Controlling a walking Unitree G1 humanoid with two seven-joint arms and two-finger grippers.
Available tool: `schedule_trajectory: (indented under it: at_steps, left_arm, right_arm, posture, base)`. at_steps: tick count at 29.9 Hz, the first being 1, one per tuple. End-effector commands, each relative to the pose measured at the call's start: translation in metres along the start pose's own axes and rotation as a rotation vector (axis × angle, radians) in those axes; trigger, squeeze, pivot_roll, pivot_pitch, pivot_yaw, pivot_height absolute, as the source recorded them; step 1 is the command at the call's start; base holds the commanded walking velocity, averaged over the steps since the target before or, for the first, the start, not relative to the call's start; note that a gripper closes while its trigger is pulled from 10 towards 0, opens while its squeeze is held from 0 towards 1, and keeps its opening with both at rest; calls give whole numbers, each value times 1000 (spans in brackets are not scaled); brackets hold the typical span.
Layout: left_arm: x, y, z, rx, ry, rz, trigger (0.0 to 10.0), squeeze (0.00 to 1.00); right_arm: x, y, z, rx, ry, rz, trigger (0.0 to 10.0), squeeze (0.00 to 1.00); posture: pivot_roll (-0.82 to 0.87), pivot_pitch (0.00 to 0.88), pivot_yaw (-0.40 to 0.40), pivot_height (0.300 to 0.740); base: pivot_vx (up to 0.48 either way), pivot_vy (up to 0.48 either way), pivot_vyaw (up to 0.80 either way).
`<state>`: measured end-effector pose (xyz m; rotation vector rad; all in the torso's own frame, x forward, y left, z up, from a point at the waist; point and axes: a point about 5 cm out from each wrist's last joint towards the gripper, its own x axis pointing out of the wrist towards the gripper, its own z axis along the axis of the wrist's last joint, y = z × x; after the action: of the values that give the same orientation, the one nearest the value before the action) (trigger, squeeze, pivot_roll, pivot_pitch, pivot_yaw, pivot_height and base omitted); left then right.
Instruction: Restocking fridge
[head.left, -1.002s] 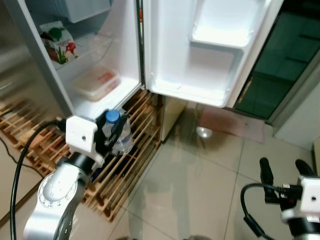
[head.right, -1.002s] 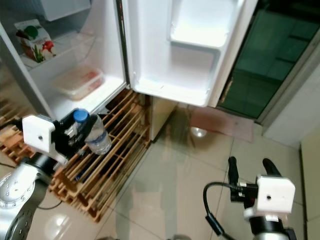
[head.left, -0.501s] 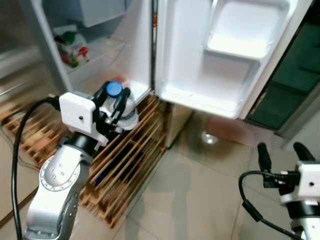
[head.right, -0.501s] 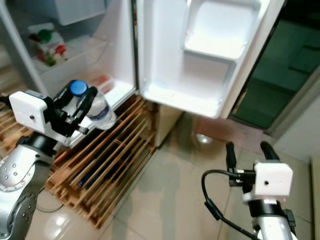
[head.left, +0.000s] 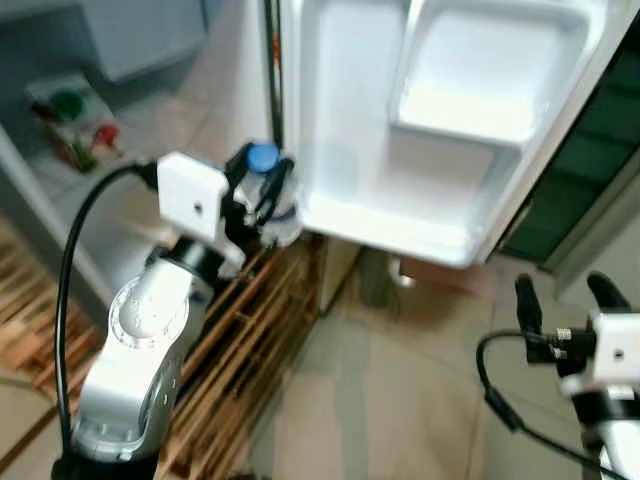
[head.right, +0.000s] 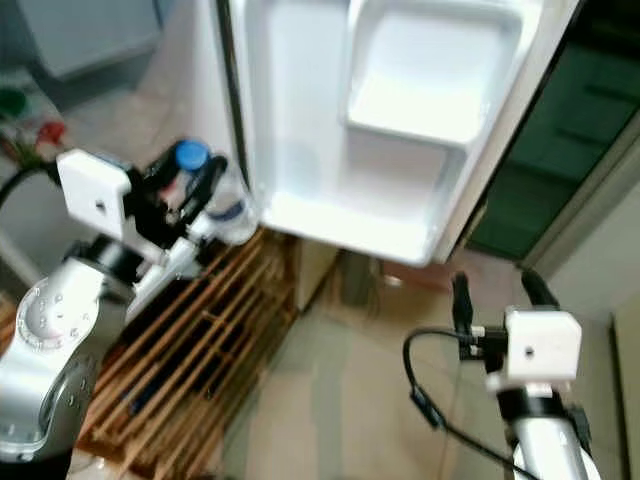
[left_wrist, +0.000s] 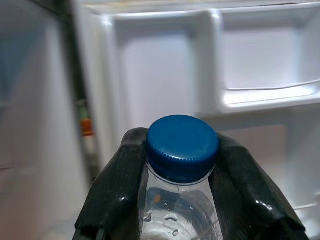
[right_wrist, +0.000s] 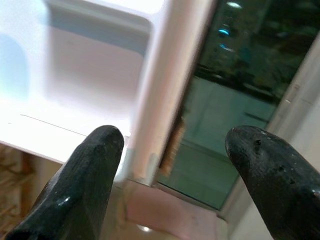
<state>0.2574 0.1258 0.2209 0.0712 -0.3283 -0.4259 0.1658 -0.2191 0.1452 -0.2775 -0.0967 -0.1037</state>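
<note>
Water bottle (head.left: 268, 190), clear with a blue cap, is held up by the left gripper (head.left: 258, 192) just in front of the open fridge door's (head.left: 350, 120) inner face, beside the hinge edge. A second ago it was carried low over the wooden slatted rack (head.left: 240, 340) at the fridge's foot; since then it has been raised and brought toward the door, though part of the shift is owed to camera movement. The carry is judged nearly over, with placement on the lower door shelf (head.left: 390, 225) probably next. In the left wrist view the bottle's neck is seen pinched between the two black fingers (left_wrist: 112, 195), one on each side, the cap standing proud above them. A carton is made out, blurred, on an inner shelf at far left. To the right, the right gripper (head.right: 490, 290) is held low over the tiled floor (head.left: 400, 400), its fingers spread wide and empty
</note>
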Motion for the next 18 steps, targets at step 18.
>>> schedule_trajectory:
  at_steps: [18]
  left_arm:
    - [18, -9, 15, -52, -84, -11, 10000, 0]
  right_arm:
    - [14, 12, -4, -8, -8, -17, 10000, 0]
  posture:
    - [-198, 0, 0, 732]
  base:
    - [190, -104, -195]
